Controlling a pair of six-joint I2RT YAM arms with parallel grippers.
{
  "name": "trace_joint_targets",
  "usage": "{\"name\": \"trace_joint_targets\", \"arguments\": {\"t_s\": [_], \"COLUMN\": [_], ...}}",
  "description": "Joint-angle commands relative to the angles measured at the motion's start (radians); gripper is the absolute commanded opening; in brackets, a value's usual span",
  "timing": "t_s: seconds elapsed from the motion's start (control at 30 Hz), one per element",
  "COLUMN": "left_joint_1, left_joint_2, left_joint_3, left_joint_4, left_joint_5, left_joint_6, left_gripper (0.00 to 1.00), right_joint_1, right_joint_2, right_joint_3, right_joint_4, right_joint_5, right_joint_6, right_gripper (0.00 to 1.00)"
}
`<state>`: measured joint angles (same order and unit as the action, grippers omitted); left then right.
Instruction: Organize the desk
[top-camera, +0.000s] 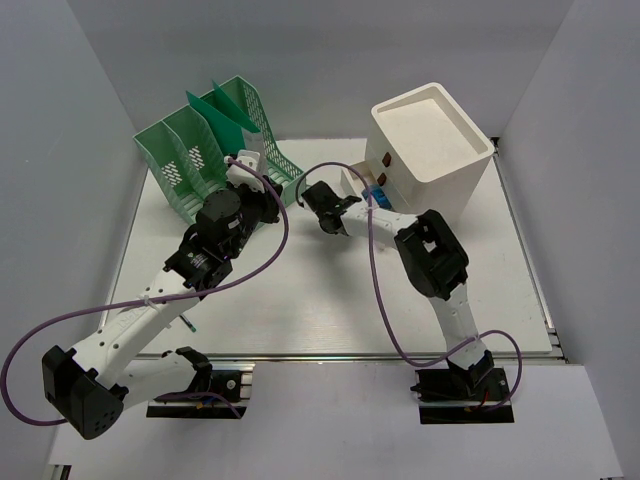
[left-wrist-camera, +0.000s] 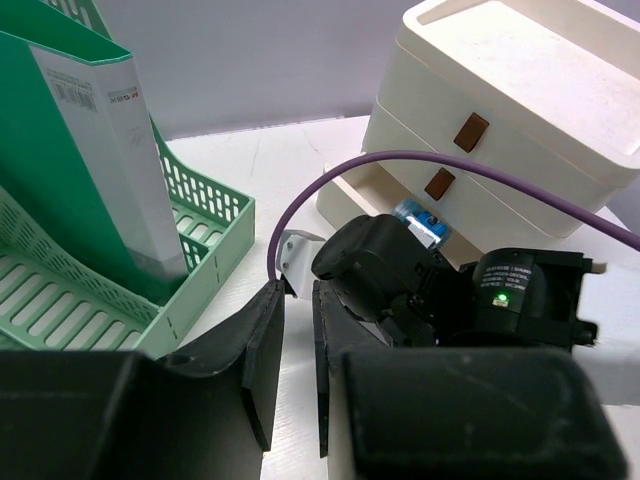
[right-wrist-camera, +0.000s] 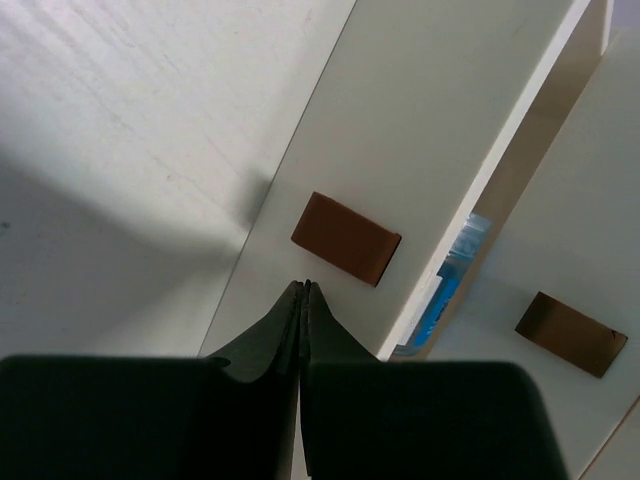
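Large flat white worktop (top-camera: 330, 300), rectangular, metal rail at the edges, pale grey walls around. Lies level below left fingers (left-wrist-camera: 262, 360) and right fingers (right-wrist-camera: 288, 325), reaching beyond them.

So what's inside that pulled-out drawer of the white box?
A blue-and-clear packet lies in the open drawer of the white box. What it is can't be told: the right arm and the drawer above cover most of it.

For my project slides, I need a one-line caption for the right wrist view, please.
Shut jaws point at the brown handle of a partly open white drawer holding a blue packet.
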<state>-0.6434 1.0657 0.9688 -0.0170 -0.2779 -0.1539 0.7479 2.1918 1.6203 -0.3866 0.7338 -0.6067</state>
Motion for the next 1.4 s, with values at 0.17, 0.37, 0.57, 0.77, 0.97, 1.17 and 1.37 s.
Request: {"name": "trace_joint_targets", "arguments": {"t_s": [0.17,0.37,0.57,0.77,0.97,1.17,1.37], "left_joint_1": [-0.002,-0.002,-0.002,-0.002,-0.002,-0.002,0.007], "left_joint_2": [-0.023,-0.023,-0.024,-0.024,-0.029,-0.026,-0.035], "left_joint_3": [-0.010,-0.012,-0.012,-0.015,-0.015,-0.016,-0.018], "left_joint_4": [0.009,0.009,0.038,0.042,0.042,0.042,0.045], "left_joint_5": [-0.018,-0.018,-0.023,-0.024,-0.027,-0.027,-0.023], "left_joint_6": [0.010,0.010,0.011,0.011,0.013,0.013,0.014], "left_gripper": [0.29,0.29,0.29,0.29,0.29,0.29,0.32], "right_joint_1": [-0.048,-0.079,-0.107,-0.139,-0.154,-0.159,-0.145], "right_joint_2": [0.057,0.072,0.086,0.097,0.088,0.065,-0.168], "right_joint_3": [0.079,0.085,0.095,0.101,0.096,0.093,0.056], "right_joint_4": [0.020,0.038,0.068,0.081,0.075,0.042,-0.207], "right_joint_5": [0.093,0.105,0.122,0.133,0.124,0.083,-0.549], "right_joint_6": [-0.031,-0.048,-0.079,-0.093,-0.088,-0.067,0.122], "right_gripper": [0.00,0.00,0.00,0.00,0.00,0.00,0.02]}}
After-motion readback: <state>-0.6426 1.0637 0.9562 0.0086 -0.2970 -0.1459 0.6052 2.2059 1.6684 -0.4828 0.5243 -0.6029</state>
